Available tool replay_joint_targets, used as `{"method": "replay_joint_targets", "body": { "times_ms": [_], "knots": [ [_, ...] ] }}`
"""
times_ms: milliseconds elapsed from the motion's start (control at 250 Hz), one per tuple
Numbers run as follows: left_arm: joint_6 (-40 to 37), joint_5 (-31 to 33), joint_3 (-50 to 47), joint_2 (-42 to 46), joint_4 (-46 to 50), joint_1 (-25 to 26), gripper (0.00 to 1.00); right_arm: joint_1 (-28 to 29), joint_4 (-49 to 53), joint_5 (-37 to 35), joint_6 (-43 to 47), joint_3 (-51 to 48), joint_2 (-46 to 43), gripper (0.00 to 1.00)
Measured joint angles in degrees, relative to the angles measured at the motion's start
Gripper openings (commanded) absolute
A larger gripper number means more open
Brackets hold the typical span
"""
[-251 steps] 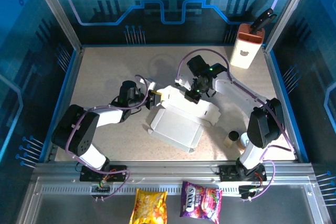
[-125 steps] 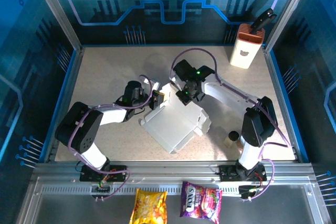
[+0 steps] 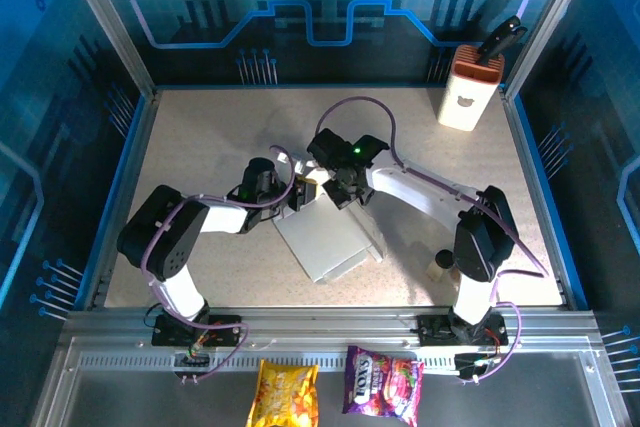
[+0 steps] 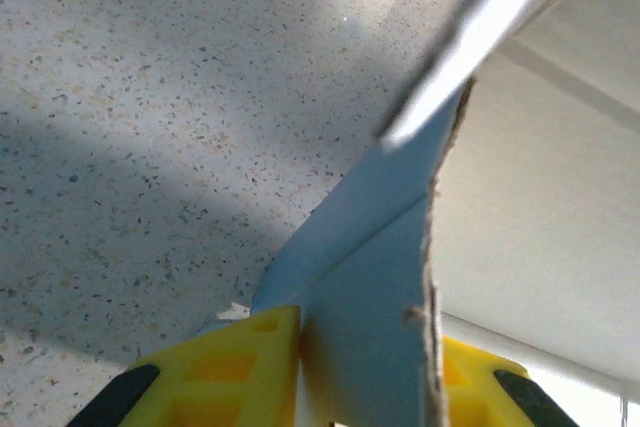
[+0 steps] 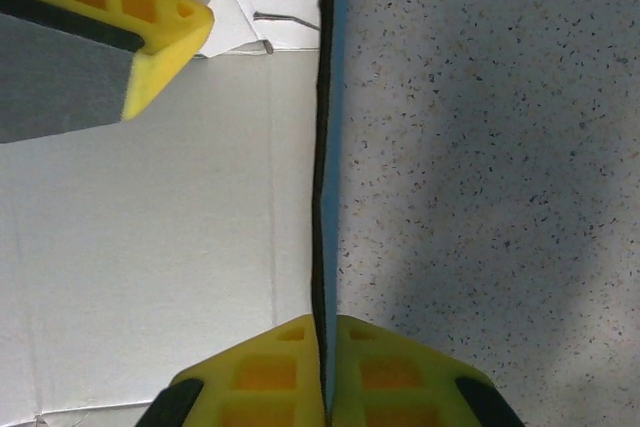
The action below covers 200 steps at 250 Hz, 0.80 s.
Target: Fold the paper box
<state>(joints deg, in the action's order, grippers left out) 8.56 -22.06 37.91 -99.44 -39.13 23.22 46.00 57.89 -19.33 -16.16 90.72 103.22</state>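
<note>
Vs 1 s ago: paper box drawn in narrower, side wall up. My R gripper pinches wall edge; L gripper straddles flap, can't tell if clamped

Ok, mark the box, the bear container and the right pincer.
box [image 3: 328, 247], top view, flat top panel
container [image 3: 468, 107], top view, white front wall
right pincer [image 5: 325, 367], right wrist view, between its fingertips

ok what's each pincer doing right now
left pincer: around a flap of the box, grip cannot be told
right pincer: closed on the box edge
</note>
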Motion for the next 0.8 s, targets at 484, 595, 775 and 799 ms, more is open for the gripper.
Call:
{"method": "replay_joint_targets", "body": {
  "times_ms": [484,595,775,799],
  "knots": [
    [-0.74,0.2,1.27,-0.07,-0.33,0.31,0.27,-1.95,-4.48,2.29,-2.27,-3.78,-1.31,0.06],
    [-1.84,0.22,2.78,-0.33,-0.15,0.26,0.15,-2.12,-4.57,2.43,-2.29,-3.87,-1.33,0.07],
    [-3.17,0.5,3.19,-1.03,-0.42,0.15,0.06,-2.36,-4.52,2.93,-2.32,-3.89,-1.49,0.12],
    [-3.58,0.63,3.19,-1.03,-0.44,0.15,0.06,-2.36,-4.52,3.04,-2.29,-3.89,-1.51,0.13]
  ]
}}
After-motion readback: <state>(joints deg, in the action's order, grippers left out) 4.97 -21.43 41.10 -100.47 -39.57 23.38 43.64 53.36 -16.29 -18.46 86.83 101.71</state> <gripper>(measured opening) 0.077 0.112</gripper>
